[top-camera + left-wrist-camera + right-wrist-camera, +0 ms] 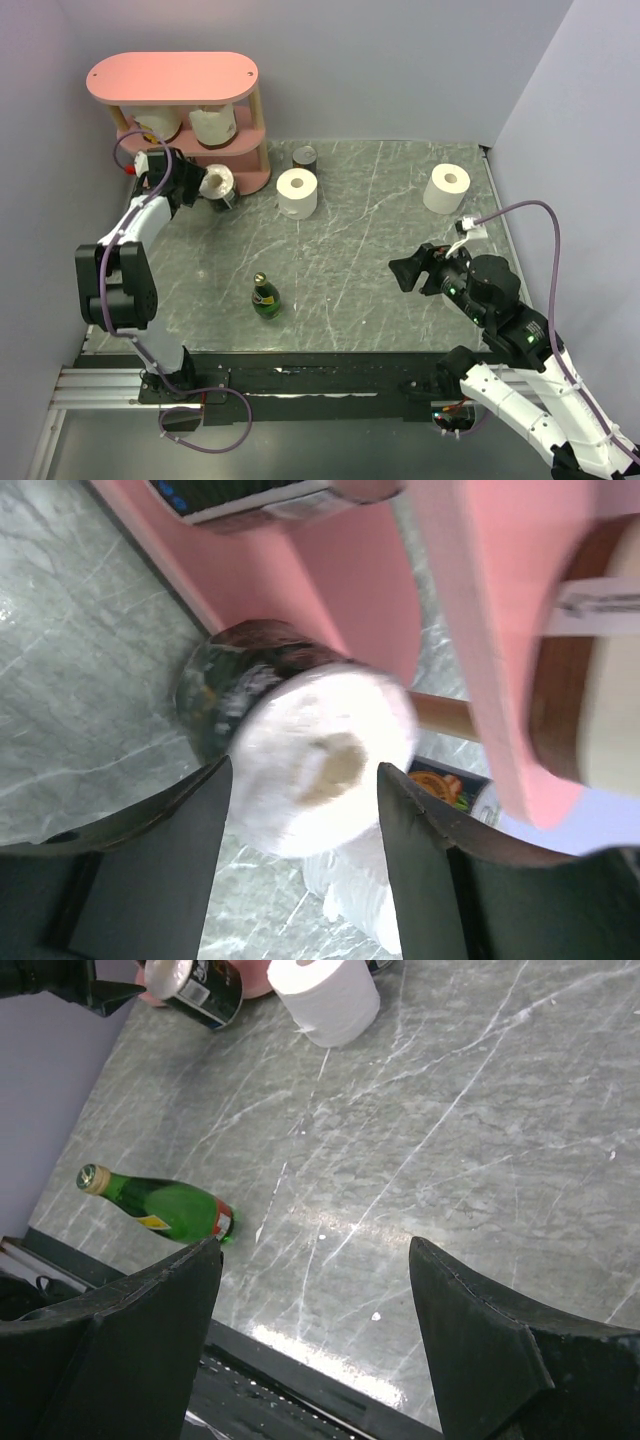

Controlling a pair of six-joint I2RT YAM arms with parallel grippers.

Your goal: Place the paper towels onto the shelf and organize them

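5 paper towels [297, 193], 2 on shelf [172, 78] | left end effector [305, 768] unclear | right end effector [315, 1245] released

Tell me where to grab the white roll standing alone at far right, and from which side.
Probably across the round outer wall of that paper towel roll, from the near side with the open right gripper. It stands on end, core hole up, with bare table around it, so its wall is free on both sides.
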